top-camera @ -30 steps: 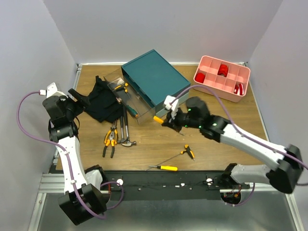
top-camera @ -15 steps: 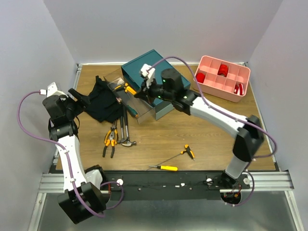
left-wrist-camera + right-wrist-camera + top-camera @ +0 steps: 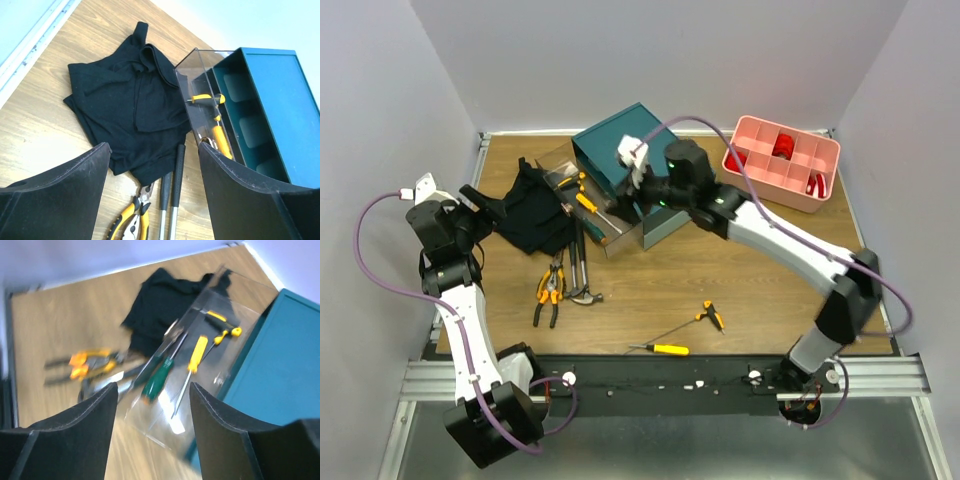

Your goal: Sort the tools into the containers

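Note:
The teal drawer box (image 3: 645, 158) stands at the back with one clear drawer (image 3: 588, 205) pulled out to the left. My right gripper (image 3: 152, 387) hangs open just above that drawer (image 3: 200, 365), empty. In the drawer lie a green-handled screwdriver (image 3: 159, 376) and yellow-handled screwdrivers (image 3: 197, 352). My left gripper (image 3: 152, 150) is open and empty above the black cloth (image 3: 130, 100). Pliers (image 3: 550, 285) and two hammers (image 3: 582, 268) lie on the table in front of the drawer. Two more screwdrivers (image 3: 660, 348) lie near the front edge.
A pink divided tray (image 3: 782, 160) holding red pieces sits at the back right. The black cloth (image 3: 535, 210) lies left of the drawer. The right arm (image 3: 770, 235) stretches across the table's middle.
My right gripper swung from mid-table to above the open drawer carrying a yellow-handled screwdriver, then opened; that screwdriver now lies in the drawer. The left arm stayed put.

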Motion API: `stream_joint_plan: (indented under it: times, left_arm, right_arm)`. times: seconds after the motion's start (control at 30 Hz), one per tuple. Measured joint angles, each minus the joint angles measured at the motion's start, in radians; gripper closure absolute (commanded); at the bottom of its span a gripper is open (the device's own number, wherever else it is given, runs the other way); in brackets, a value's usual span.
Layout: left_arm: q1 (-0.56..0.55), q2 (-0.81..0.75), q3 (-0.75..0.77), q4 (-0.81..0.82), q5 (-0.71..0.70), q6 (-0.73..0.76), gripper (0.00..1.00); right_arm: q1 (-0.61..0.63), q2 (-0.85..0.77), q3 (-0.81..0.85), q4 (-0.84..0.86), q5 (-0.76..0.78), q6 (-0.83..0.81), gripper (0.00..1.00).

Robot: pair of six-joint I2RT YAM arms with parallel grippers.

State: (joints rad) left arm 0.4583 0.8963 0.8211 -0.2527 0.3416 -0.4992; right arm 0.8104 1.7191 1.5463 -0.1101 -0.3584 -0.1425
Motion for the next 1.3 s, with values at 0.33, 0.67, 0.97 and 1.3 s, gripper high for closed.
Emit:
stream_joint_plan:
  times: [0.33, 0.67, 0.97, 1.3]
  left_arm:
    - [0.001, 0.000, -0.001, 0.027, 0.019, -0.003, 0.19]
    - [0.001, -0.001, -0.024, 0.042, 0.039, 0.001, 0.19]
    - [0.001, 0.008, -0.019, 0.040, 0.041, 0.006, 0.18]
    - [0.001, -0.013, -0.019, 0.026, 0.041, 0.012, 0.18]
  right_arm:
    - [-0.052, -0.408, -0.436, -0.501, -0.225, -0.731, 0.39]
    - [-0.072, -0.303, -0.639, -0.691, -0.148, -1.172, 0.39]
    - [-0.050, -0.311, -0.777, -0.669, -0.091, -1.272, 0.41]
    - [0.016, -0.196, -0.731, -0.583, -0.042, -1.115, 0.99]
